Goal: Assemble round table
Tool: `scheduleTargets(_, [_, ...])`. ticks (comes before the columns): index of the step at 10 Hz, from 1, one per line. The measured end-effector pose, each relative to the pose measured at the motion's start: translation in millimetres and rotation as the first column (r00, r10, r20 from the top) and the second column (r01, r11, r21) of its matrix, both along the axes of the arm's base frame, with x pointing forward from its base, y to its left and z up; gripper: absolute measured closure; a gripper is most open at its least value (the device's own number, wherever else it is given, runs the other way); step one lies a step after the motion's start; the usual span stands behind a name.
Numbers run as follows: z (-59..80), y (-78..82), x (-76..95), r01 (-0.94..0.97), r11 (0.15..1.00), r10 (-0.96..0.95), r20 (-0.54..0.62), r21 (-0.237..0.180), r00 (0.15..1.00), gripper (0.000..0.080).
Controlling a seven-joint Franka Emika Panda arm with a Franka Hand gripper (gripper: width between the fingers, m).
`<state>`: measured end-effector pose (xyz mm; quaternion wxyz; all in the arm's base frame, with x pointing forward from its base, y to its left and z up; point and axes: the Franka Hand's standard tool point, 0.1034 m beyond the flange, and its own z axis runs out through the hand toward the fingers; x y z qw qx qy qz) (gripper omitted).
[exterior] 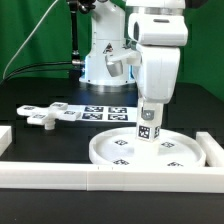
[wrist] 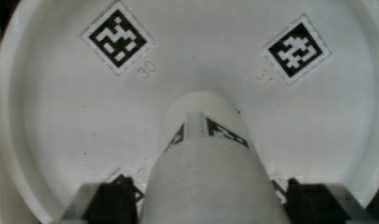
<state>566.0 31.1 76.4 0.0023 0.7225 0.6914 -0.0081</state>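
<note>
The gripper (exterior: pixel 148 112) is clamped on the leg (exterior: pixel 148 131), holding it upright over the middle of the disc (exterior: pixel 103 152), apparently to seat it there.

This is a robotics lab, set up as a test rig. A white arm (exterior: pixel 150 55) stands at the far edge of a black table (exterior: pixel 30 142), with a green curtain (exterior: pixel 30 30) hung behind it. A marker board (exterior: pixel 100 112) lies flat mid-table and white rails (exterior: pixel 50 180) fence the near edge. The disc (exterior: pixel 105 150), leg (exterior: pixel 148 128) and foot (exterior: pixel 45 117) all carry printed square tags.
</note>
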Motion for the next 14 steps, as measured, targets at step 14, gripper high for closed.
scheduleTargets(14, [-1.7, 5.9, -5.1, 0.935, 0.355, -0.935, 0.003, -0.003, 0.355, 0.0392])
